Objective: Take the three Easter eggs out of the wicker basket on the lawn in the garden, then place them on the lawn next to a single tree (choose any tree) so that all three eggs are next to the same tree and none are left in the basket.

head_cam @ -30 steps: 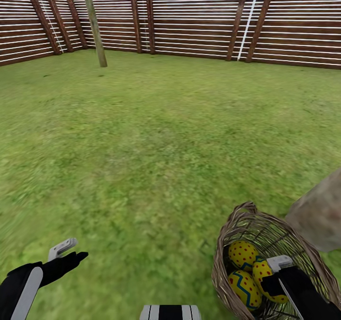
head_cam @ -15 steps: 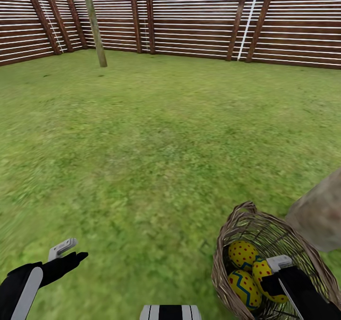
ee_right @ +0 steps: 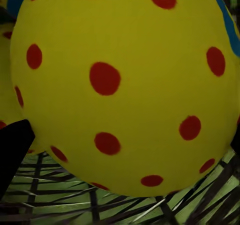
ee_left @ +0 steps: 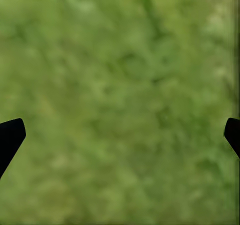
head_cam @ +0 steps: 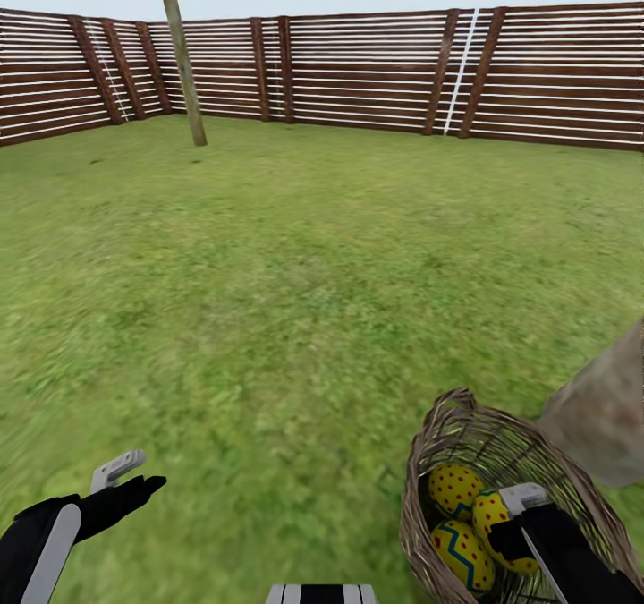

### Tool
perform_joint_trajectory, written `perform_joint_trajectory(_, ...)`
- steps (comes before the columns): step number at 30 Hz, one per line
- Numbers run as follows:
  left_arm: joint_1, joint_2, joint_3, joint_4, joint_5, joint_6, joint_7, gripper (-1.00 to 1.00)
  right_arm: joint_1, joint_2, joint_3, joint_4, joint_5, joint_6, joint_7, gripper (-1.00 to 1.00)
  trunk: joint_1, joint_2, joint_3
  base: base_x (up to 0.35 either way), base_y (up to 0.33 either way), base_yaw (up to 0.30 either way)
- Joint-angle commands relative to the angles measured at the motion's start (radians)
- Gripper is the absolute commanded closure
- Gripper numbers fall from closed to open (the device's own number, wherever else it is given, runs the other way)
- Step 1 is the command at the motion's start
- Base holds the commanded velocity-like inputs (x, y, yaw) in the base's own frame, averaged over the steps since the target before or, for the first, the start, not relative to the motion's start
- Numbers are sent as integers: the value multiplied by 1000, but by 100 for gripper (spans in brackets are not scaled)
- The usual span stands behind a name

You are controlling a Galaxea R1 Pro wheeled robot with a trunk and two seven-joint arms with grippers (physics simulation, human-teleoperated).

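The wicker basket (head_cam: 447, 425) lies tilted on the lawn (head_cam: 295, 300) at the near right. Three yellow Easter eggs sit inside it: one at the back (head_cam: 454, 488), one in front (head_cam: 463, 557) and one to the right (head_cam: 490, 513). My right gripper (head_cam: 512, 520) reaches into the basket, open, its fingers standing on either side of the right egg (ee_right: 125, 85), which looms large in the right wrist view. A thick pale tree trunk (head_cam: 601, 416) rises just right of the basket. My left gripper (head_cam: 125, 480) hovers open over bare grass (ee_left: 120, 85) at the near left.
A thin-trunked tree (head_cam: 182, 58) stands far off at the back left. A brown slatted fence (head_cam: 376, 72) closes the lawn at the back. Open grass spreads between the fence and the basket.
The whole head picture has shifted down a little, so the camera has tilted up. Both arms, the basket and the eggs hold their places.
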Motion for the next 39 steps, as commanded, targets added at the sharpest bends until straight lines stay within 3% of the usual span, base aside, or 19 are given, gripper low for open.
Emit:
perform_joint_trajectory(1, 0, 0, 1, -1, 2, 5, 0, -100, 0, -1, 2, 0, 10, 5, 8, 100, -1, 0, 3, 0, 0, 0)
perform_joint_trajectory(7, 0, -4, 0, 1, 1, 5, 0, -100, 0, -1, -1, 0, 10, 6, 10, 100, -3, 1, 26, 0, 0, 0)
perform_joint_trajectory(11, 0, -24, -2, 2, -1, 5, 7, -100, 0, -1, -5, 1, 9, 9, 10, 100, -5, 2, 42, 0, 0, 0)
perform_joint_trajectory(24, 0, -25, 1, 2, 7, 5, 6, -100, 0, -1, 0, 3, 10, 9, 8, 100, -11, 5, 92, -123, 41, 0)
perform_joint_trajectory(39, 0, -25, 1, 29, 4, 5, 3, -100, 0, 1, -1, 3, 3, 9, 13, 100, -18, 9, 150, -5, 1, 0)
